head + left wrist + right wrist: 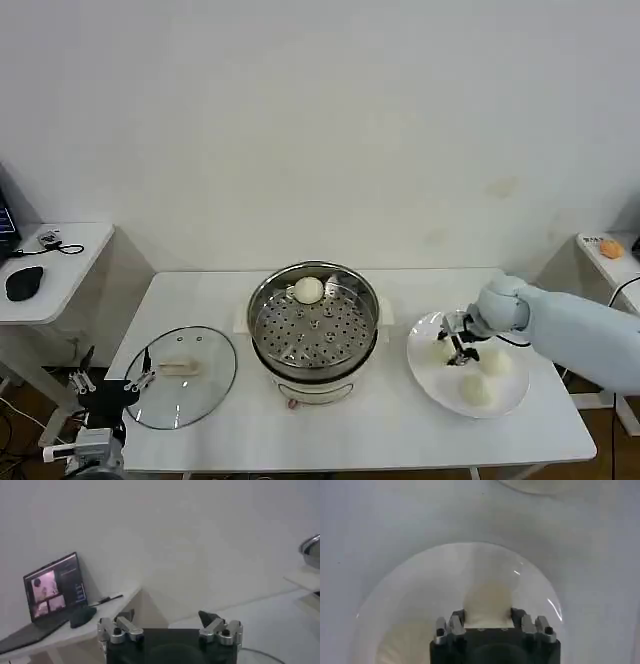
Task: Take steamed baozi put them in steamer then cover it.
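1. One steamed baozi (308, 290) already down on perforated tray at back of steamer (313, 318); three more on white plate (424, 362) at the robot's right: one (441, 350) under the gripper, one (495, 361) just beside it, one (476, 391) nearest the table's front edge.
2. Steamer standing mid-table on its white base, open, most of the tray bare.
3. Cover (181, 375) lying flat on table (400, 430) to the robot's left of the steamer, cream handle up, well apart from the pot.
4. Right gripper (457, 346) low over the plate, at the bun nearest the steamer. In right wrist view, right gripper (487, 614) with fingers set either side of a pale bun (487, 597), close against it; firmly pinched or not, cannot tell.
5. Left gripper (140, 372) parked at the table's front-left corner, near the cover's rim; in left wrist view, left gripper (167, 617) spread wide, holding nothing, laptop (52, 587) on side desk behind.
6. Step in hand, by judgement: picking the second bun from the plate.
7. Next move likely calls for a gentle squeeze on soft dough, a straight lift clear of neighbouring buns, then a carry across to a free patch of tray, away from the bun already placed.
8. Two further buns and the covering not yet done.
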